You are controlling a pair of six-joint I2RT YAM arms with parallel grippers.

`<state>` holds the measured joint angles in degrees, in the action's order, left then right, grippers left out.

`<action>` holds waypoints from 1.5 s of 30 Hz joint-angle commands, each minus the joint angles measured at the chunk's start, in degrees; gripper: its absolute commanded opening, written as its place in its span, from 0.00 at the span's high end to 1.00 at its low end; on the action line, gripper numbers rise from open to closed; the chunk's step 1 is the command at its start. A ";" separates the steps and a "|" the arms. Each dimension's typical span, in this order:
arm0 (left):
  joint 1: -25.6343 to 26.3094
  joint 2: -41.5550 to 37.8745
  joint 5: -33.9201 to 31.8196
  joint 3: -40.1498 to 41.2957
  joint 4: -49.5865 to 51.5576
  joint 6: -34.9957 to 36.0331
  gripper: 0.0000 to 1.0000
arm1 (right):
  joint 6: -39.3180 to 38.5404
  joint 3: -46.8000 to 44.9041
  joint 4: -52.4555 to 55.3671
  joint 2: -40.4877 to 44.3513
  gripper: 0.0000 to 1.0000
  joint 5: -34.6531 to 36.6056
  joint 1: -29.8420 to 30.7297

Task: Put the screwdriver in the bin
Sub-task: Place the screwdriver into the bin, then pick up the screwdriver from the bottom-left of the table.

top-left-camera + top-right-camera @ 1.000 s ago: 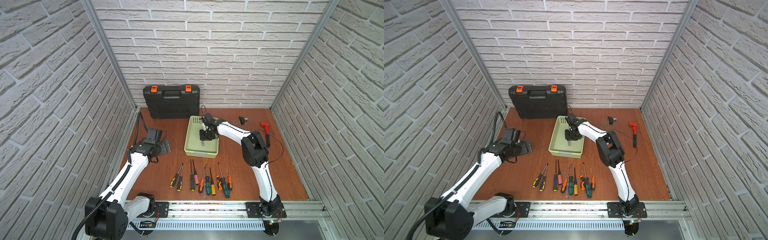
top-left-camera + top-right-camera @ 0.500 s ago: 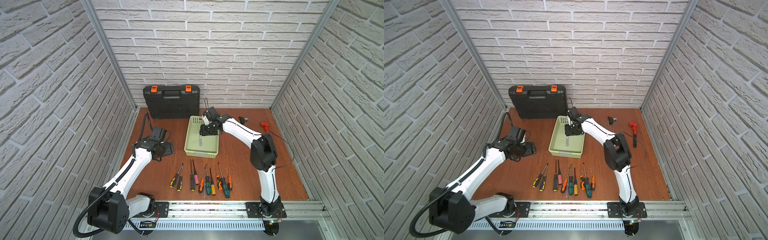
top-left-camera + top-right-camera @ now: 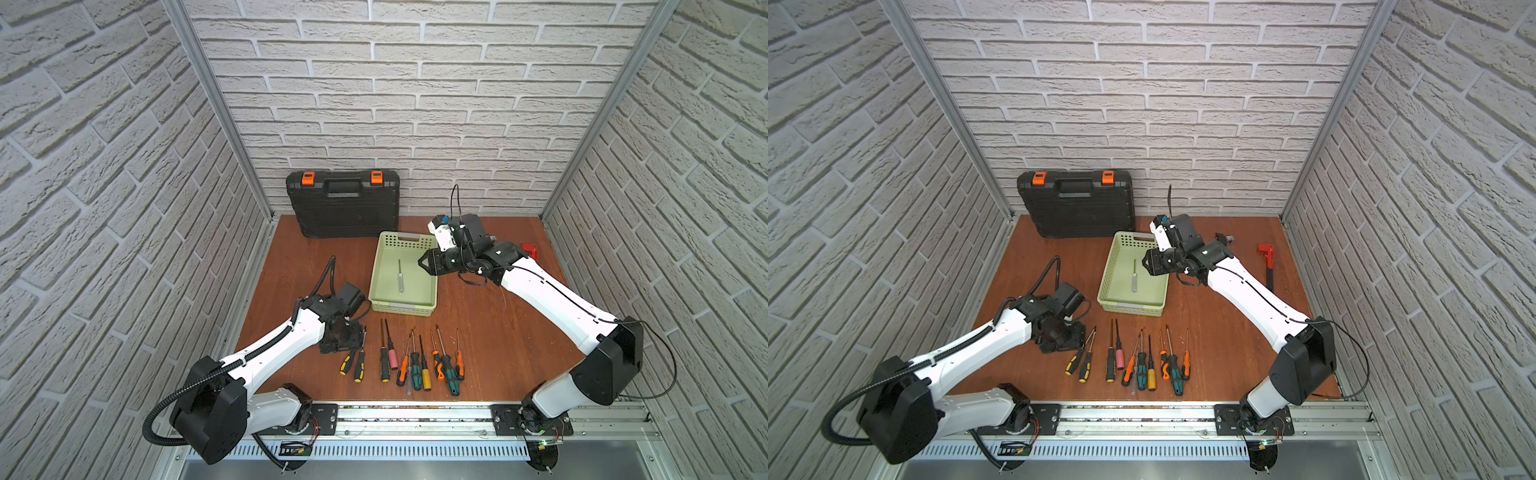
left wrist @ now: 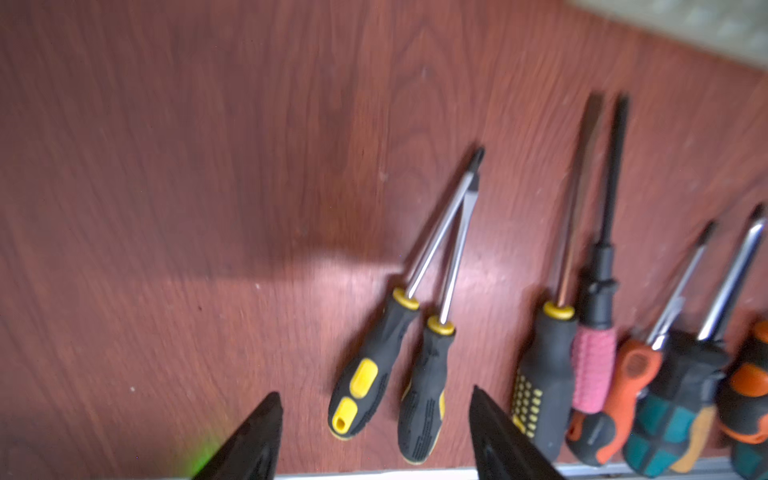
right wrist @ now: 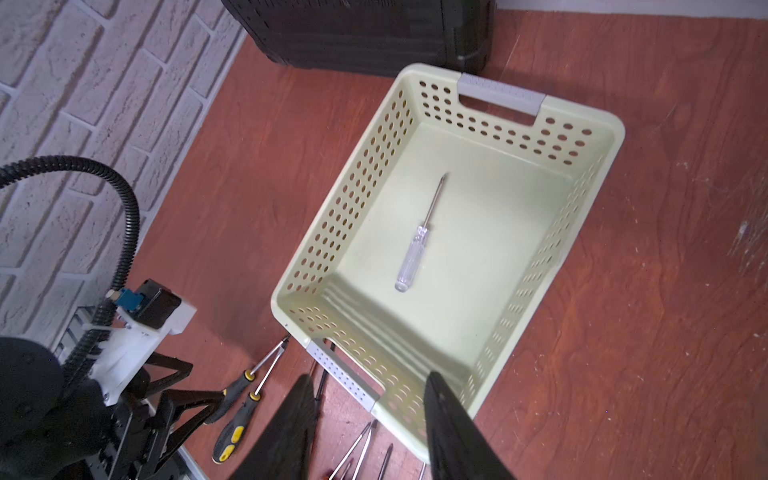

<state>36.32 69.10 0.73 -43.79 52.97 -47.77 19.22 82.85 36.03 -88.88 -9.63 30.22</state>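
Starting left, near the front edge of the table (image 3: 291, 266): left gripper (image 4: 374, 392) down low over the wood, jaws parted wide, nothing clamped. Straddles from above the handles of two yellow-and-black screwdrivers (image 4: 424, 382); cannot tell whether touching them. Next along the front edge, a row of loose screwdrivers (image 3: 419, 361), shafts pointing toward the back. Up at the back edge, a black toolcase (image 3: 344, 208) on end against the brick wall, orange latches on top. On to mid-table and the bin (image 3: 402, 308), pale green and perforated. Inside, flat on its floor, a clear-handled screwdriver (image 5: 415, 245), tip toward the back, clear of every wall. Just right, right gripper (image 5: 369, 374) raised over the bin's right rim, jaws partly apart, holding nothing. Finishing near the right edge with a red pipe wrench (image 3: 1265, 253).
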 commanded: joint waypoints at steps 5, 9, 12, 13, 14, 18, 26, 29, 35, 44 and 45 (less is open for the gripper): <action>2.53 0.62 -1.73 2.84 2.44 -5.29 0.29 | -1.24 -0.82 -1.57 0.66 0.56 -1.70 0.19; 2.49 2.60 -3.66 2.60 1.32 -4.90 0.29 | -1.37 -1.19 -1.14 0.46 0.56 -2.42 0.20; 2.20 4.02 -2.79 4.31 -2.27 -4.57 0.29 | -1.62 -1.55 -0.67 0.46 0.56 -2.41 0.19; 2.10 4.71 -2.44 4.88 -3.69 -4.53 0.30 | -1.66 -1.55 -0.49 0.46 0.56 -2.37 0.19; 2.09 5.51 -2.04 5.55 -5.24 -4.45 0.30 | -1.64 -1.62 -0.36 0.51 0.56 -2.42 0.19; 2.01 7.97 -2.15 5.93 -9.21 -3.71 0.33 | -1.60 -2.22 -0.37 1.07 0.57 -2.23 0.19; 1.48 11.80 -0.41 6.51 -12.35 -3.12 0.44 | -0.94 -3.53 -0.80 1.40 0.58 -1.96 0.19; 1.48 11.07 -0.15 7.28 -12.47 -4.09 0.51 | -0.83 -3.62 -1.02 1.67 0.59 -1.76 0.19; 1.48 10.23 0.84 7.85 -12.46 -4.71 0.76 | -0.73 -3.49 -1.57 1.35 0.59 -1.88 0.19; 1.31 3.84 -1.52 2.57 -3.17 -5.14 0.89 | -0.33 -3.84 -2.71 1.61 0.59 -2.00 0.19; 1.18 2.60 -2.10 0.90 -0.72 -5.05 0.88 | -0.33 -3.73 -2.87 1.56 0.59 -2.01 0.19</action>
<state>37.91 75.33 0.62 -39.03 46.06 -52.53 18.65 79.48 35.51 -88.82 -11.49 30.22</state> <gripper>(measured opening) 0.221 0.408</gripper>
